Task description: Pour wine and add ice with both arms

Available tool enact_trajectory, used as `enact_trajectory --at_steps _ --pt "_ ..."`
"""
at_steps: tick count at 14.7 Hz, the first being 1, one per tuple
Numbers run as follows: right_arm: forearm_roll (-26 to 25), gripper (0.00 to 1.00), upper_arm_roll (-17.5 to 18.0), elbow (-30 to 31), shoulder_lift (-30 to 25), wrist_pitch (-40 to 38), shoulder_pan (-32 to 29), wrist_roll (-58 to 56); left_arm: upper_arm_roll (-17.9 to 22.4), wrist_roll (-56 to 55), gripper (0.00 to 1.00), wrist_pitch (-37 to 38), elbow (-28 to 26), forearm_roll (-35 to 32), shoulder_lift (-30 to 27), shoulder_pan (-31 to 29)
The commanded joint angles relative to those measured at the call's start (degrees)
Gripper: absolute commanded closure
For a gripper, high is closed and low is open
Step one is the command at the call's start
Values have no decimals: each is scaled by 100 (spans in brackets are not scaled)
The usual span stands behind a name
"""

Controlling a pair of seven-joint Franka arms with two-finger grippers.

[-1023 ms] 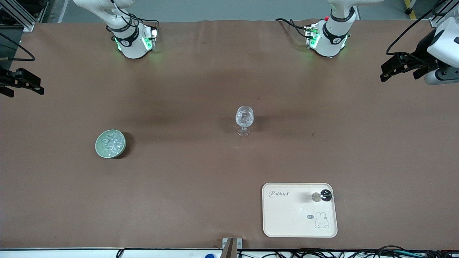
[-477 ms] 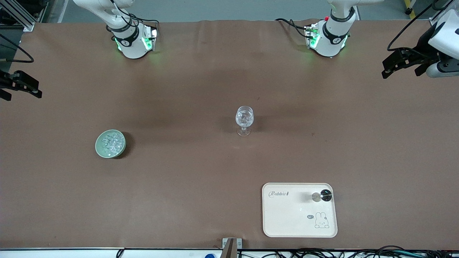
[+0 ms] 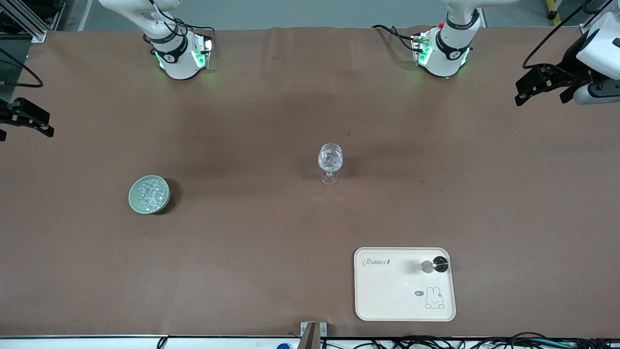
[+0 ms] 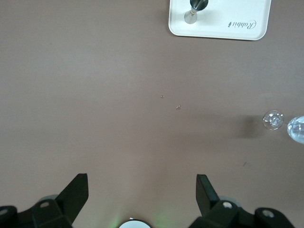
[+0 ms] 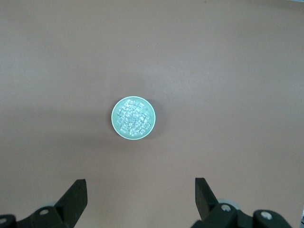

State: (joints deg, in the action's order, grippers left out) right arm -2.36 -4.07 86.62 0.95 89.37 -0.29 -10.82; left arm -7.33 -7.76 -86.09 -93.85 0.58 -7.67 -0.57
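Both arms are hanging high over the desk (image 3: 271,232) ends, waiting. The left claw (image 4: 142,194) is gaping wide and empty, tray (image 3: 382,300) and glass (image 3: 330,162) well ahead of it. The right claw (image 5: 140,197) is gaping wide and empty too, over the bowl (image 5: 115,117) of ice (image 5: 133,118). The chunks look light, hard and slippery; I'd pinch one by flat faces.

Cream rabbit tray (image 3: 387,300) (near camera), small dark-topped goblet (image 3: 434,264) on it.

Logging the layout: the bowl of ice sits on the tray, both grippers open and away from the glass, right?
Not quite: the bowl of ice sits on the bare table, toward the right arm's end, apart from the tray; the front view shows it. The rest holds.
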Motion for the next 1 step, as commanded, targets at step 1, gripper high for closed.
enact_trajectory --at_steps 1 --pt "95 0 82 92 -87 63 -77 53 56 170 0 -31 -64 -119 -112 83"
